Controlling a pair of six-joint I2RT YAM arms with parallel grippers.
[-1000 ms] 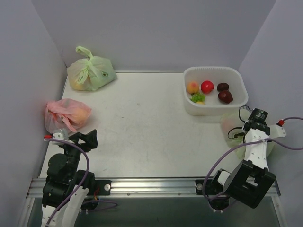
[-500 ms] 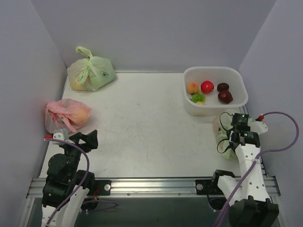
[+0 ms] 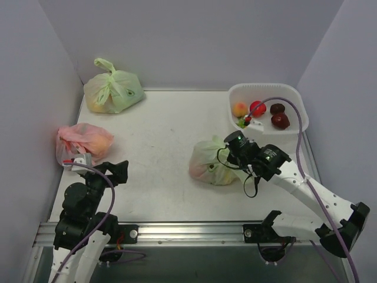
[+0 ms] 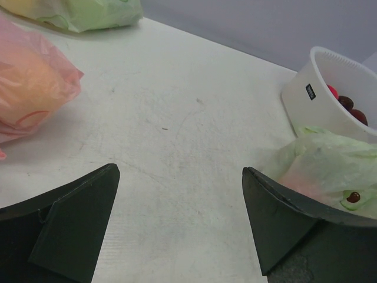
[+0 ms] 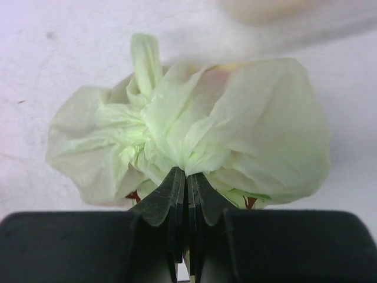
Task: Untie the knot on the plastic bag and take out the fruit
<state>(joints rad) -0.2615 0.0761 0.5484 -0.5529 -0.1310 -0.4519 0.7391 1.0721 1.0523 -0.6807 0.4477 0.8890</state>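
Pale-green and crinkly, the plastic bag (image 3: 209,162) hangs above the table (image 3: 159,130) near the white tub (image 3: 268,88). Your right gripper (image 5: 187,180) has its fingers pressed together on a fold of the bag's film beside the knot (image 5: 140,134). Your left gripper (image 4: 179,200) is spread wide, well apart from it, near the pink bag (image 3: 82,141).

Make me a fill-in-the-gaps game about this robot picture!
The right claw is shut on the ___ bag.
The left claw is ___.
The tub with fruit inside is ___ in colour.

Missing words: green, open, white.
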